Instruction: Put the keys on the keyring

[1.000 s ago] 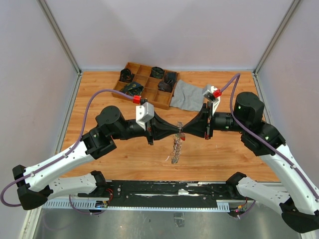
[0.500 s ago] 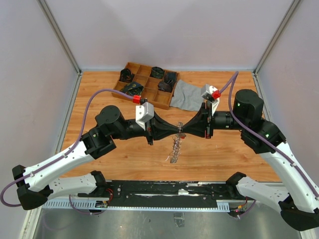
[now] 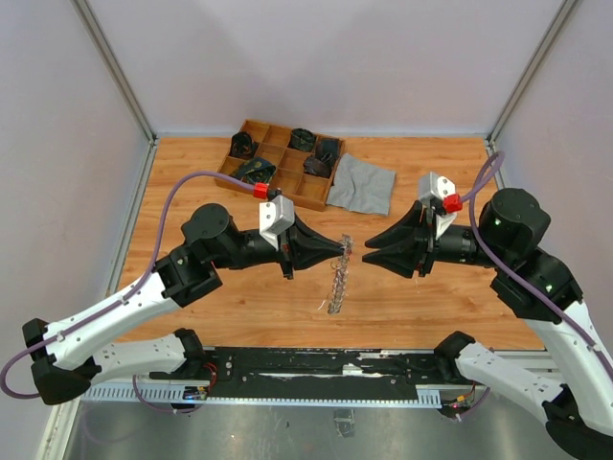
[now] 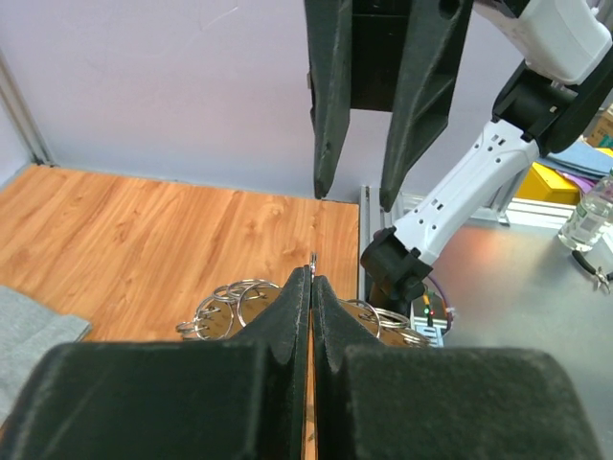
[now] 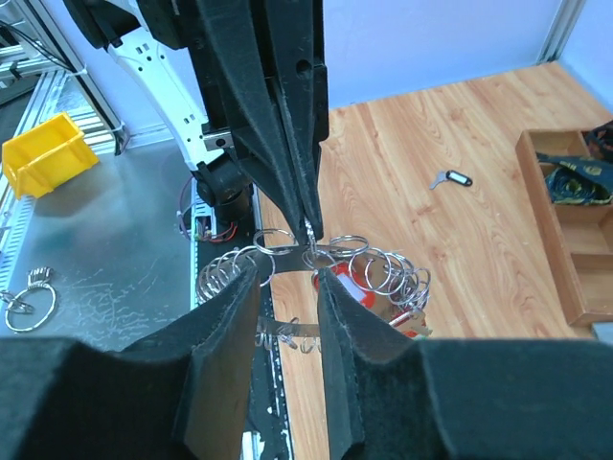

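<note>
The keyring (image 3: 335,280) is a metal band crowded with several split rings and hangs above the table's middle. My left gripper (image 3: 343,249) is shut on its top edge; in the left wrist view (image 4: 312,273) the thin metal shows between the closed fingertips, with rings (image 4: 228,303) below. My right gripper (image 3: 368,250) is open and empty, just right of the keyring. In the right wrist view its fingers (image 5: 285,278) stand just short of the band without touching, near the rings (image 5: 383,273) and a red tag (image 5: 369,281). One loose key (image 5: 448,178) with a tag lies on the wood.
A wooden compartment tray (image 3: 287,195) with dark items stands at the back left, also in the right wrist view (image 5: 551,230). A grey cloth (image 3: 362,184) lies beside it. White scraps (image 3: 321,305) lie under the keyring.
My right gripper has opened, let go of the keyring and pulled back to the right. My left gripper keeps hold of the keyring in the same place.
</note>
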